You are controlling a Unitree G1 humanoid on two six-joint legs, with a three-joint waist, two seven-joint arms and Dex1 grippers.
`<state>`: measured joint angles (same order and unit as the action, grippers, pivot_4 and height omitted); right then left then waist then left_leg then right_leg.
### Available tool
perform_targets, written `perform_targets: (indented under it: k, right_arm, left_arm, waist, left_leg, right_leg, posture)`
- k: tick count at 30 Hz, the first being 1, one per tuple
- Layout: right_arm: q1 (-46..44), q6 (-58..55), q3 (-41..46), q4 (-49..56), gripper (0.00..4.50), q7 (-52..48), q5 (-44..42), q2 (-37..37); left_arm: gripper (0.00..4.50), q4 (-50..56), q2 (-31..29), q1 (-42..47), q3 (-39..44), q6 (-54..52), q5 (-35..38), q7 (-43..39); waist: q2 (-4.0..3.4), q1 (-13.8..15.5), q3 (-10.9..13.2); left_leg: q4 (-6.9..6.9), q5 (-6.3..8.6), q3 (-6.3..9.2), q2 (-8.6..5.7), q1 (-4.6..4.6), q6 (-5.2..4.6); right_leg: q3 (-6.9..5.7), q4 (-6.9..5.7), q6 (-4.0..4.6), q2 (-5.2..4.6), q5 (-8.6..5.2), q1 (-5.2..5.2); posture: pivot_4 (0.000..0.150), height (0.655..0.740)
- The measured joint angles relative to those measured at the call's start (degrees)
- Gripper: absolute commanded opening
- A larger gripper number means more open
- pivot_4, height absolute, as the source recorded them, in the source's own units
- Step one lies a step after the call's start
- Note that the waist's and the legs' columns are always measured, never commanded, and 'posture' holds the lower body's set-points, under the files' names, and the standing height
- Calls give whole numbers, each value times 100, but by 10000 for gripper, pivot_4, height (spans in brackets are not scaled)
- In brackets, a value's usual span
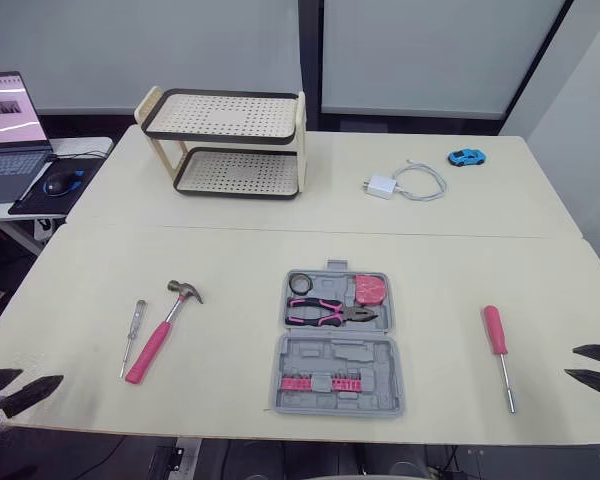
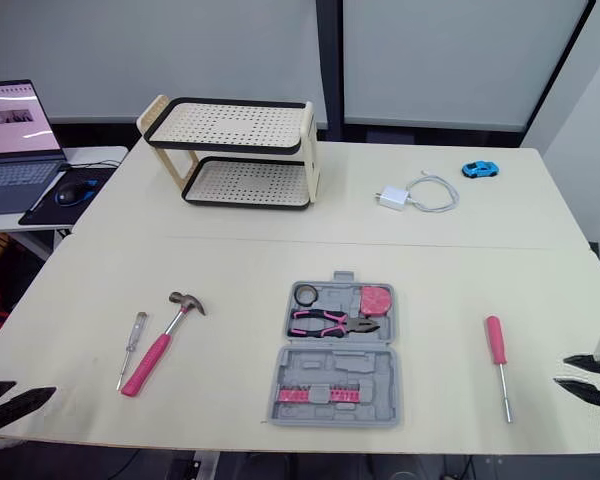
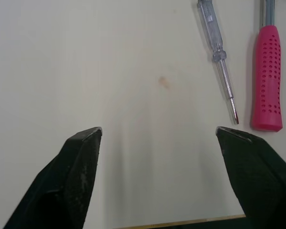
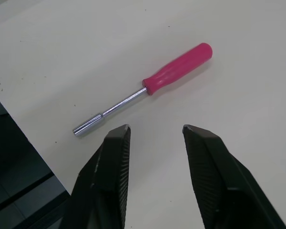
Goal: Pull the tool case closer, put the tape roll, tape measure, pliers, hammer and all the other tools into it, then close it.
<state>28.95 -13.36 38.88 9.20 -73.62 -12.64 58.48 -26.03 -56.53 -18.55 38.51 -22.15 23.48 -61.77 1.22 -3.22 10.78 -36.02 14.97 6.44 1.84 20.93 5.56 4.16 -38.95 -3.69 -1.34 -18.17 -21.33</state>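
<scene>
The left hand (image 3: 158,131) hovers low over the near left corner of the table (image 1: 430,250), fingers spread wide and empty. The right hand (image 4: 156,128) is likewise released at the near right edge. Each seems stationed beside the loose tools on its own side. The hammer (image 1: 165,330) and the clear-handled screwdriver (image 1: 133,335) lie side by side just ahead of the left hand, and the pink nut driver (image 1: 498,350) lies near the right hand.

The tool case (image 1: 337,345) lies open and flat between them, close to the front edge, so it probably needs little further pulling. The tape roll (image 1: 300,283), tape measure (image 1: 370,289) and pliers (image 1: 330,314) already sit in its far half.
</scene>
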Motion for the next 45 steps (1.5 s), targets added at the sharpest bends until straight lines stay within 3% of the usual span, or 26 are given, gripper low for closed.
perform_targets:
  k: [4, 7, 8, 16, 21, 24, 29, 35, 45]
  right_arm:
    - [-48, -32, 0, 6, 34197, -12, -7, 5]
    - [-53, -42, 0, 6, 44307, -18, -6, 5]
    - [-63, -42, 0, 6, 44729, -18, -6, 5]
    - [-210, -87, -7, 98, 44729, -97, -81, 9]
    - [-652, -444, -211, 674, 44729, -151, -467, 224]
    - [-1203, -789, -711, 1255, 44729, -129, -853, 379]
    - [-2972, -1564, -2169, 2039, 44729, 127, -1641, 428]
    - [-4990, -2464, -3649, 2334, 44729, 586, -2329, -354]
    - [-5560, -2452, -4480, 2209, 44729, 641, -2175, -683]
  left_arm:
    - [45000, 203, 43, -58, 10, -92, 55, 49]
    - [45000, 364, 113, -105, 17, -160, 81, 139]
    - [45000, 398, 138, -108, 18, -182, 91, 162]
    - [45000, 794, 294, -232, 95, -414, 149, 383]
    - [45000, 1056, 425, -363, 158, -581, 196, 496]
    - [45000, 1273, 469, -461, 207, -659, 248, 516]
    - [45000, 1643, 574, -662, 335, -855, 318, 625]
    - [45000, 2044, 761, -735, 456, -1070, 435, 749]
    - [45000, 2511, 1163, -151, 252, -1250, 554, 1206]
  waist:
    - [0, 2, 0]
    - [0, 4, 0]
    - [0, 4, 0]
    - [1, 3, -1]
    - [2, -20, -1]
    - [2, -13, -1]
    - [4, -4, 0]
    - [7, 12, 2]
    - [9, 124, 1]
  left_leg:
    - [0, 0, -1, 0, 1, 1]
    - [2, 0, -1, 0, 0, 1]
    - [2, 0, -1, 0, 0, 1]
    - [1, 0, -2, 0, -1, 1]
    - [1, 0, -3, 2, -2, 1]
    - [1, 0, -1, 4, -2, 1]
    - [0, 0, 0, 5, 1, 1]
    - [1, 0, 5, 5, 5, 1]
    - [0, 1, 9, 5, 9, 2]
  right_leg:
    - [1, 0, 0, 0, 0, 0]
    - [2, 0, -1, 0, 0, 0]
    - [2, 0, -1, 0, 0, 0]
    - [3, 0, -1, 0, 0, 0]
    - [4, -1, 0, 0, 1, 0]
    - [2, -2, 1, 1, 1, 0]
    - [1, -2, 26, 0, 17, -2]
    - [-3, -1, 28, 0, 18, -7]
    - [-10, -1, 29, -1, 18, -10]
  posture:
    - [1500, 7350]
    - [1500, 7350]
    - [1500, 7350]
    - [1500, 7350]
    - [1500, 7350]
    - [1500, 7350]
    - [1500, 7350]
    - [1500, 7350]
    - [1500, 7350]
